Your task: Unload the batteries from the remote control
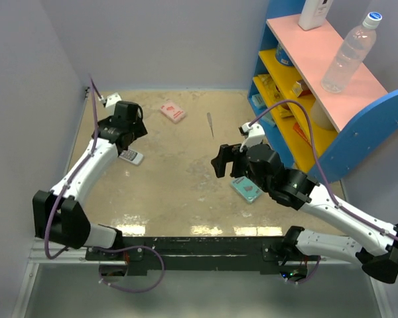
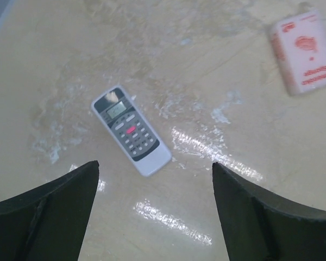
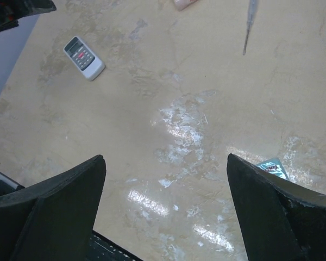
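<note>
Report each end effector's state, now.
Left end effector: open, empty, over the remote.
Right end effector: open, empty.

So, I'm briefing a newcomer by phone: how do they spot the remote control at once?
On the left side of the tan table, by the left gripper, the remote control lies flat, buttons up. Unlike the pink packet beyond it, it is a white bar with a grey keypad and small screen.
</note>
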Controlling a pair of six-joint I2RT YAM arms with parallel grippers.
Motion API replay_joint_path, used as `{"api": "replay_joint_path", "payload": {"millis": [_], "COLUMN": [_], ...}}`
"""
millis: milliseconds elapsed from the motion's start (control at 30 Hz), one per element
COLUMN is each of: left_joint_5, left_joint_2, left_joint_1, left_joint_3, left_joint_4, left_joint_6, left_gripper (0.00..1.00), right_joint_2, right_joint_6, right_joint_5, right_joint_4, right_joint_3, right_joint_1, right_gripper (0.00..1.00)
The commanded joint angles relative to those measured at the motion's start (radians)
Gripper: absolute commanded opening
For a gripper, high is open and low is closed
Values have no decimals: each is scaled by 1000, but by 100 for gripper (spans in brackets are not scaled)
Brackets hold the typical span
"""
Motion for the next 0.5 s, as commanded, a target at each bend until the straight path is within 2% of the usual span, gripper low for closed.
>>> {"api": "replay_joint_path", "payload": {"millis": [0,133,467], "left_joint_5": [56,160,147], "left_joint_2": [133,327,527], "left_joint_1": [98,168,227], "left_joint_3": [130,262,370], "left_joint_4": [-161,-296,-301], "left_joint_6": [-215,-308,-362], "left_gripper": [87,86,81], "right_joint_2": [-16,-30,-73], "right_joint_6": [-26,-19,-12], "right_joint_5": [-8,-1,-2], "right_joint_4": [-7,-30,-36], "right_joint_3": [6,4,-11], "right_joint_1": [-3,-3,-3], "right_gripper": [95,95,95]}}
